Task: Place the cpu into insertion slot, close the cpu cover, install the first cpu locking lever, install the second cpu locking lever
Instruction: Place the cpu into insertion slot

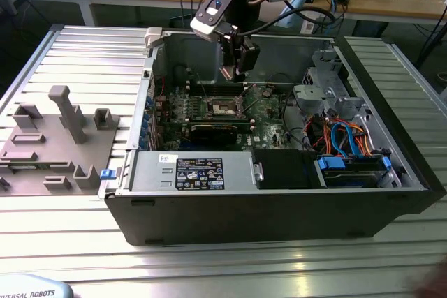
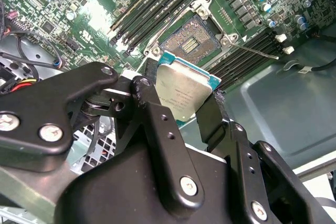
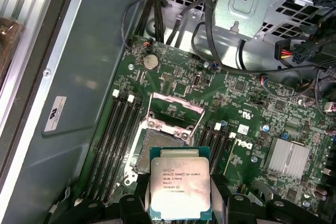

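Observation:
The cpu point(image 2: 184, 88) point(image 3: 180, 186), a flat square chip with a silver-grey top, is clamped at its edges by my gripper point(image 2: 181, 99) point(image 3: 180, 199). In the exterior view the gripper point(image 1: 235, 69) hangs inside the open computer case, above the motherboard. The insertion slot point(image 2: 192, 38) point(image 1: 226, 107) lies open below the chip with its pin field bare; in the first wrist view the chip hides part of the slot point(image 3: 152, 148). The cpu cover point(image 3: 175, 109) stands tilted up at the socket's right side. A thin locking lever point(image 2: 256, 51) sticks out beside the socket, unlatched.
Long memory slots point(image 3: 118, 132) flank the socket on both sides. A drive cage point(image 1: 323, 83) and orange and blue cables point(image 1: 342, 136) fill the case at the exterior view's right. A long black card point(image 1: 213, 130) lies in front of the socket. A grey fixture point(image 1: 59, 137) stands outside on the left.

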Controlling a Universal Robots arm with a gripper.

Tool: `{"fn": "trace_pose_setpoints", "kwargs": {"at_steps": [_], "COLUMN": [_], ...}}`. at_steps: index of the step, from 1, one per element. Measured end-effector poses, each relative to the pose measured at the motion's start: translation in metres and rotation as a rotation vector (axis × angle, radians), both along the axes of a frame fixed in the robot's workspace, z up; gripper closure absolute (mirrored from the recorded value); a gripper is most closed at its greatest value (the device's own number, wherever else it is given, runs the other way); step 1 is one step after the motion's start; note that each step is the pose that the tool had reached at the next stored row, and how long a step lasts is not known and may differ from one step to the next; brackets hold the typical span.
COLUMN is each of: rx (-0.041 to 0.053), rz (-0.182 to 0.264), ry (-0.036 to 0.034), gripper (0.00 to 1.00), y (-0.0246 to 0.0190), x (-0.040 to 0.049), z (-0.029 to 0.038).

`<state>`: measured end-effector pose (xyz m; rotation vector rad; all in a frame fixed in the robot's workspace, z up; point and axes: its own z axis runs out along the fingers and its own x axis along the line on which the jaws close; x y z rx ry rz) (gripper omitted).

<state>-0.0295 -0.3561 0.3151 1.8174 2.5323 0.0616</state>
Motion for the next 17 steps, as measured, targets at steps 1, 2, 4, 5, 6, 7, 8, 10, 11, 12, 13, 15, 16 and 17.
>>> {"fn": "trace_pose_setpoints", "kwargs": {"at_steps": [1, 2, 4, 5, 6, 7, 8, 10, 11, 12, 13, 15, 16, 17], "rx": [0.0000, 0.0000, 0.0000, 0.0000, 0.0000, 0.0000, 0.0000, 0.0000, 0.0000, 0.0000, 0.0000, 0.0000, 0.0000, 0.0000], "rz": [-0.001, -0.001, -0.004, -0.005, -0.006, -0.007, -0.008, -0.011, -0.012, -0.012, -0.014, -0.016, -0.017, -0.018], "ry": [0.0000, 0.0001, 0.0001, 0.0001, 0.0001, 0.0000, 0.0001, 0.0000, 0.0000, 0.0001, 0.0000, 0.0000, 0.0001, 0.0001], "gripper": [0.46, 0.46, 0.46, 0.46, 0.46, 0.46, 0.46, 0.46, 0.46, 0.46, 0.46, 0.46, 0.46, 0.46], "y": [0.0000, 0.0000, 0.0000, 0.0000, 0.0000, 0.0000, 0.0000, 0.0000, 0.0000, 0.0000, 0.0000, 0.0000, 0.0000, 0.0000], "x": [0.0000, 0.0000, 0.0000, 0.0000, 0.0000, 0.0000, 0.0000, 0.0000, 0.0000, 0.0000, 0.0000, 0.0000, 0.0000, 0.0000], "z": [0.0000, 0.0000, -0.0002, -0.0003, -0.0003, -0.0003, -0.0004, -0.0006, -0.0006, -0.0006, -0.0007, -0.0008, -0.0008, -0.0008]}}
